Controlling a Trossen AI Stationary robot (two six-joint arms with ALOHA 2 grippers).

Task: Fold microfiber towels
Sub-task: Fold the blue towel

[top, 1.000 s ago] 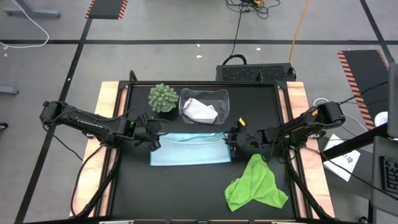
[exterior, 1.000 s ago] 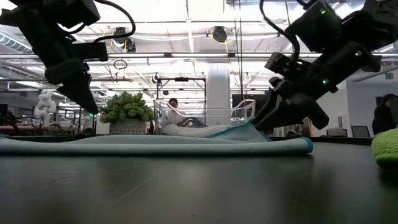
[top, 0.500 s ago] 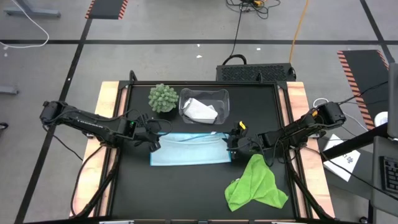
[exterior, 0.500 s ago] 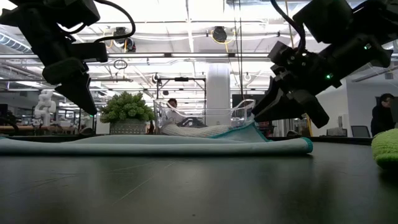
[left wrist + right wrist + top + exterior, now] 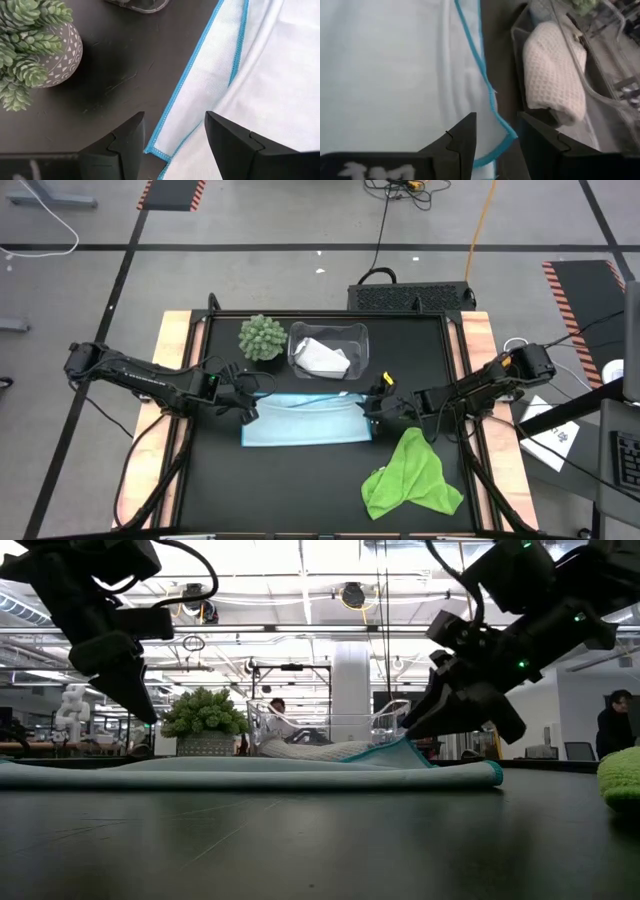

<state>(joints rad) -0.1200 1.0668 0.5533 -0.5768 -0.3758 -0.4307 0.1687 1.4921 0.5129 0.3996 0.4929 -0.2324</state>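
From above I see the light blue microfiber towel (image 5: 305, 420) lying mid-table, long axis left-right. My low camera alone shows its right corner lifted, between the right gripper's open fingers; left gripper (image 5: 246, 409) spread, empty.

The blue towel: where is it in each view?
High view: blue towel flat at table centre, between the arms.
Low view: long flat band, one corner raised.
Left wrist view: pale cloth with blue hem.
Right wrist view: fills most of the picture.
Shared landmark: clear bin beside it.
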